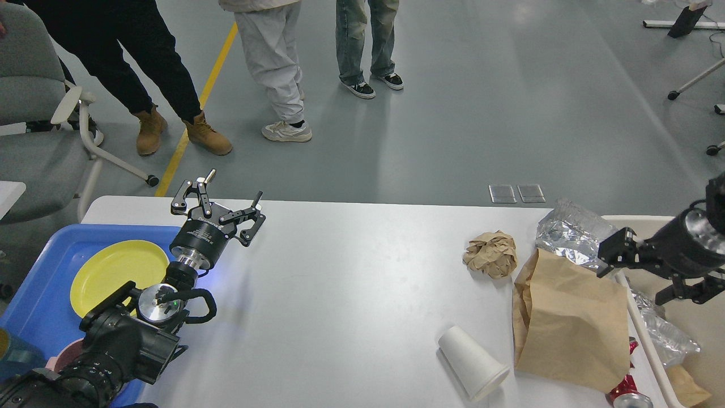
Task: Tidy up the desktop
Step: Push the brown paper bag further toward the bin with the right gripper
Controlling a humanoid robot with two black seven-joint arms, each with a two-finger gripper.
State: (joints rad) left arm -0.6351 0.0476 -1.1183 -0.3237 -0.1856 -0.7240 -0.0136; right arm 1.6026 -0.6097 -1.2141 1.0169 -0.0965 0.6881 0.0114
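Desktop (351, 272) filled the lower middle of the frame. The left gripper (232, 195), fingers spread apart and empty, was held above its upper-left corner, beside a blue tray (45, 294). The right gripper (634, 272) was seen at the right edge over a paper bag (566, 323); its fingers were spread open and empty.

You're looking at the desktop (351, 283), a large white rectangular tabletop with a smooth matte surface; its far left corner is rounded. It lies flat and fills the lower part of the head view, its far edge running straight across against the grey floor. Its middle is bare and evenly lit, with a faint bluish glow on the left part. Its near edge and right end run out of view
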